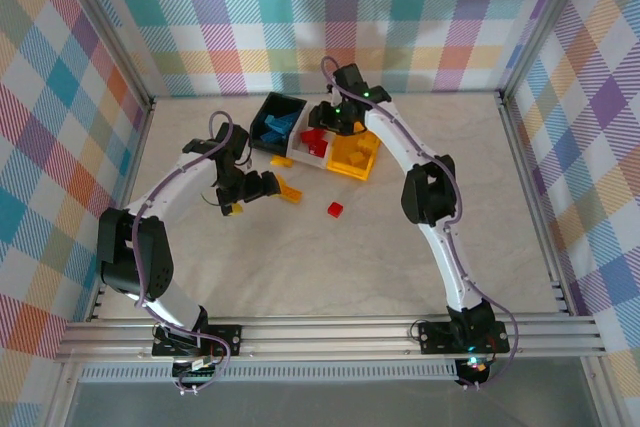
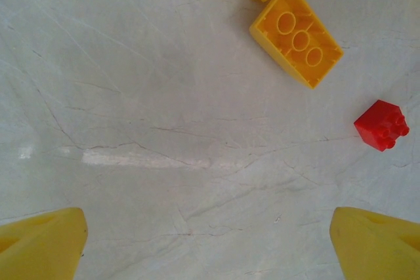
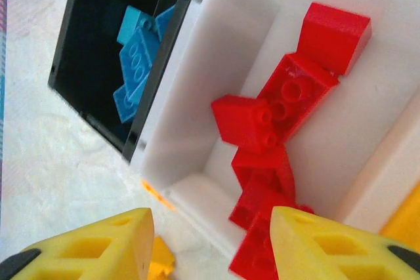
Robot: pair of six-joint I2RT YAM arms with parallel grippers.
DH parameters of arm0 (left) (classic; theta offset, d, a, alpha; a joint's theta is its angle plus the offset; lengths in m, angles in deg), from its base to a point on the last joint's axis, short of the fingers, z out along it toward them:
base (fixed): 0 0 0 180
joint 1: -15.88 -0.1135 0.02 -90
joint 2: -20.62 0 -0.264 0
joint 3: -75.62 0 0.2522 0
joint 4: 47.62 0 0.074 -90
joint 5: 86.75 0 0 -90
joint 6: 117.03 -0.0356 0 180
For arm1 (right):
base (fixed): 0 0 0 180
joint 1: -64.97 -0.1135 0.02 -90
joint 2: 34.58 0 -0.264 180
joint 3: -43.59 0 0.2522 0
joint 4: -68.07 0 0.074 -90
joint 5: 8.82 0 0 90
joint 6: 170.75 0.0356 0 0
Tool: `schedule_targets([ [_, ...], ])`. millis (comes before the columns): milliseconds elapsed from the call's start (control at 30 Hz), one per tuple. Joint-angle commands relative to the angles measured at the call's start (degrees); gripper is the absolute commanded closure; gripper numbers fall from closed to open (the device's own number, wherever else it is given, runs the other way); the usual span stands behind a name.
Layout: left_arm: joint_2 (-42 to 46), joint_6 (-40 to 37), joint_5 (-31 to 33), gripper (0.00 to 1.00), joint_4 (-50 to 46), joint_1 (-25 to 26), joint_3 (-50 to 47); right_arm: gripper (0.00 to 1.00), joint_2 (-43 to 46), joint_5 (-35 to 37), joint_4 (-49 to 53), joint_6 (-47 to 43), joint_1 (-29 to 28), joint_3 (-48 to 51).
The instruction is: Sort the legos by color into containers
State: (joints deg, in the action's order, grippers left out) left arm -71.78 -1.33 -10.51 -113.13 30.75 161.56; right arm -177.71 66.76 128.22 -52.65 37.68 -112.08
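Left fingers (image 2: 41, 248) spread over open table (image 2: 164, 96), right fingers (image 3: 85, 247) parted above white bin (image 3: 230, 31) rim, red legos (image 3: 289, 96) inside

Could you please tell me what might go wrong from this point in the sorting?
1. The yellow brick lies hollow side up and skewed to the open left claw. A grip could slip, or push it into the loose red brick nearby.
2. The right claw hangs close over the white bin, next to the piled red bricks. A sideways move might catch the wall and shift it.
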Motion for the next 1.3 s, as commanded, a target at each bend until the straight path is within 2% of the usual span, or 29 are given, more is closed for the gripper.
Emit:
schedule_targets([
  [0, 0.55, 1.15, -0.84, 0.05, 1.89, 0.19, -0.85, 0.46, 10.47, -2.22, 5.21, -3.49, -0.81, 5.46],
  [167, 1.73, 2.48, 0.94, 0.04, 3.81, 0.07, -1.64, 0.34, 25.75, -0.70, 8.73, -12.76, -4.00, 28.22],
  [267, 2.48, 3.79, 1.28, 0.04, 5.00, -0.02, -2.75, 0.31, 30.67, 1.12, 11.05, -16.41, -5.55, 38.43],
  [367, 3.04, 4.93, 1.19, 0.03, 6.07, -0.02, -4.20, 0.27, 32.55, 2.51, 10.31, -19.24, -7.27, 44.56],
  [533, 4.24, 6.18, 0.58, 0.03, 6.67, -0.02, -6.00, 0.23, 30.22, 2.47, 7.17, -28.44, -10.01, 46.22],
  [667, 5.33, 5.69, 0.84, 0.03, 5.66, -0.10, -5.96, 0.23, 26.18, 8.00, 7.70, -36.98, -12.56, 45.12],
  [867, 6.99, 5.12, 0.87, 0.03, 4.16, -0.79, -6.70, 0.23, 22.52, 16.68, 4.86, -38.99, -13.88, 45.16],
  [1100, 6.74, 3.44, 0.23, 0.02, 2.01, -2.12, -5.66, 0.25, 19.88, 22.31, 3.53, -38.07, -14.71, 44.41],
  [1267, 7.04, 3.03, -0.13, 0.02, 1.78, -2.99, -6.00, 0.27, 18.91, 23.68, 3.16, -38.20, -14.70, 45.06],
])
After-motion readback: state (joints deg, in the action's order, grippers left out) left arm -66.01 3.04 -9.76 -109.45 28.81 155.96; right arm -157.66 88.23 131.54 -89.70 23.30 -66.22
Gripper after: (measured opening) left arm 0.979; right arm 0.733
